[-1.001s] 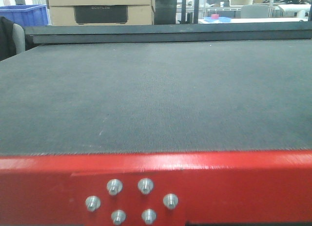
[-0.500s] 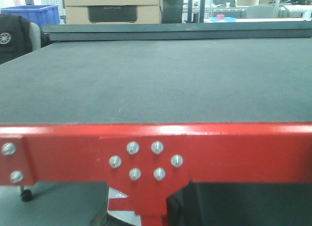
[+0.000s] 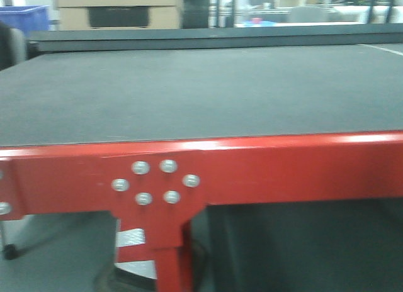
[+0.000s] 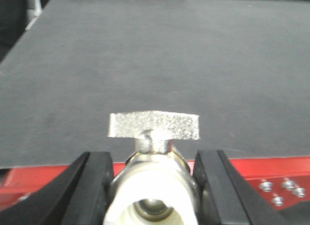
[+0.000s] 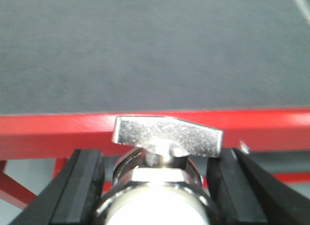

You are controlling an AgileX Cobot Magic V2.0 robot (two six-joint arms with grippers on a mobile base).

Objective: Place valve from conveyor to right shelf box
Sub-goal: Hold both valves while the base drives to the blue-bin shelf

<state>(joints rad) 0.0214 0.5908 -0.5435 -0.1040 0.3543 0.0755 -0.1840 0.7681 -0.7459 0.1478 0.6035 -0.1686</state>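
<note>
Conveyor (image 3: pixel 201 90): wide dark grey woven belt, lies ahead of and below both claws. Nothing loose on it in any view

Red painted steel edge strip (image 3: pixel 283 169): runs crosswise just ahead of and under the right claw; under the left claw only a sliver shows at the near edge of the belt

Left claw (image 4: pixel 154 184): black fingers clamped on a white-bodied valve (image 4: pixel 154 137) with a flat speckled silver butterfly handle. The handle stands upright and level above the fingers, and the open bore faces the wrist camera

Right claw (image 5: pixel 155 184): black fingers gripping a second, silver-collared valve (image 5: pixel 167 135) by its body. Its butterfly handle is tipped slightly down to one side. Frame soft, contact faces not sharp

Cluster of six bright bolt heads (image 3: pixel 155 179) on the red strip, low and forward of the claws

Right shelf box: not in view anywhere, so my guess is this is the carry stage, with both valves lifted off the belt

To do it well:
- hold clamping pressure steady, since smooth round bodies could roll between flat pads
- lift clear of the red strip before swinging right
- keep the handles up so they don't snag the box rim
- lower inside the box walls before letting go
- set one valve down at a time
</note>
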